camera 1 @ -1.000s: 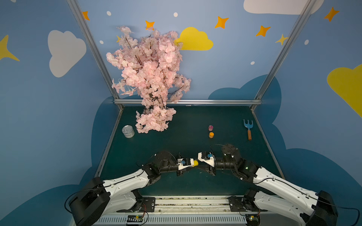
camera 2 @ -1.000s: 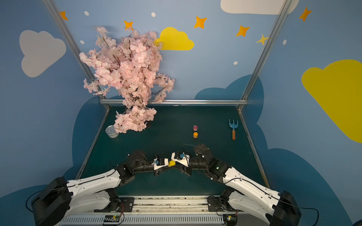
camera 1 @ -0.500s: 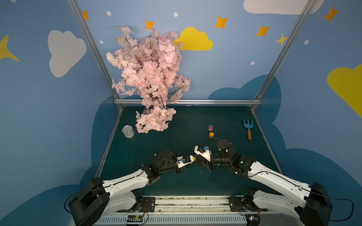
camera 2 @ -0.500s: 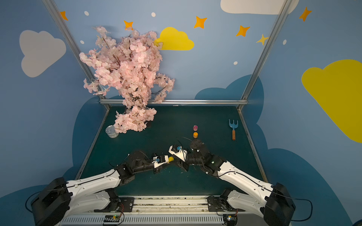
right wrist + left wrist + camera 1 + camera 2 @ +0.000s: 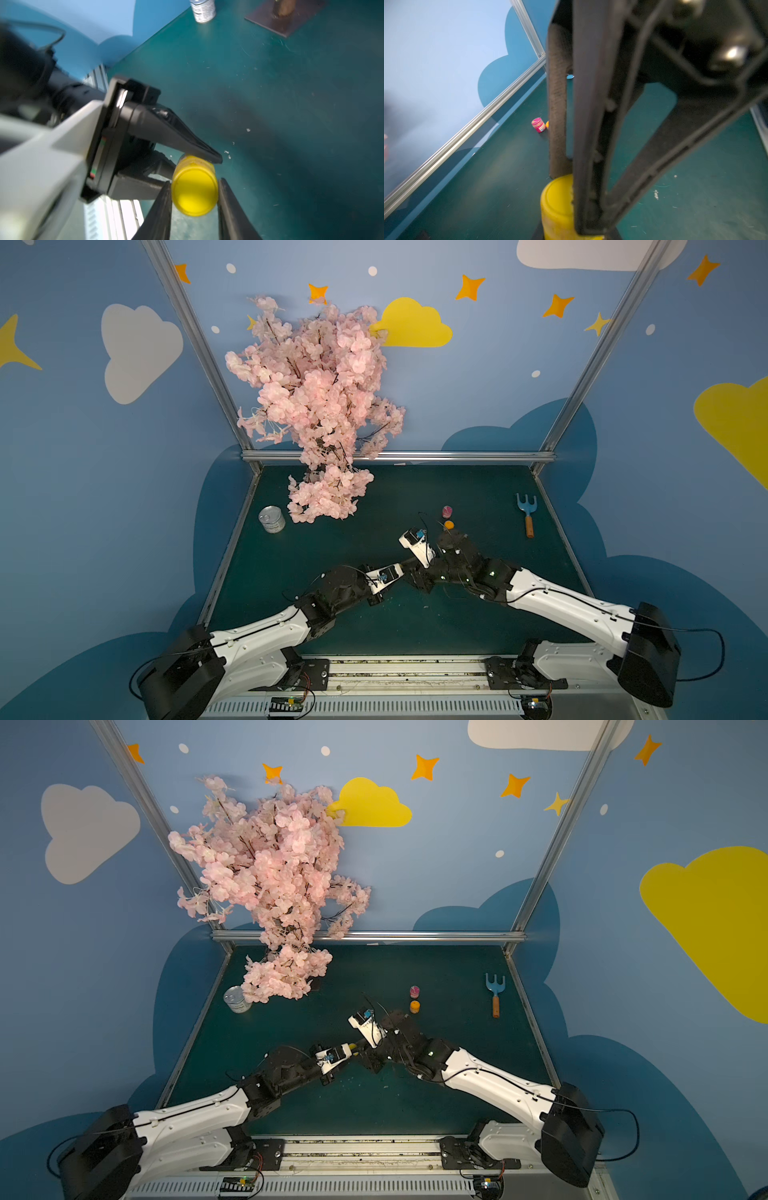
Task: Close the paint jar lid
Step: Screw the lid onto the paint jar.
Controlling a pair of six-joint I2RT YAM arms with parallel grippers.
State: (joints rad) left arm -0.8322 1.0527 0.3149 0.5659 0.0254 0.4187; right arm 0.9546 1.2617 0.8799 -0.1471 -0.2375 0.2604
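A small yellow paint jar (image 5: 192, 165) is held off the table near its middle front, between my two grippers. My left gripper (image 5: 191, 164) is shut on the jar's body, one finger (image 5: 187, 141) on each side. The jar's yellow lid (image 5: 195, 193) faces the right wrist camera, and my right gripper (image 5: 195, 187) is shut on it, with both fingers pressed to its rim. In a top view only a sliver of the jar (image 5: 353, 1047) shows where the left gripper (image 5: 397, 573) and the right gripper (image 5: 415, 576) meet. The left wrist view shows the jar (image 5: 556, 207) partly behind the right gripper's fingers (image 5: 557, 104).
A pink paint jar (image 5: 447, 511) and an orange one (image 5: 449, 524) stand just beyond the right wrist. A blue rake (image 5: 527, 514) lies at the far right, and a tin can (image 5: 272, 519) stands at the far left beside the blossom tree (image 5: 320, 406).
My right wrist has rolled on the lid, its camera housing swinging up toward the far side. The left gripper has tilted and carried the jar toward the far side and a little left.
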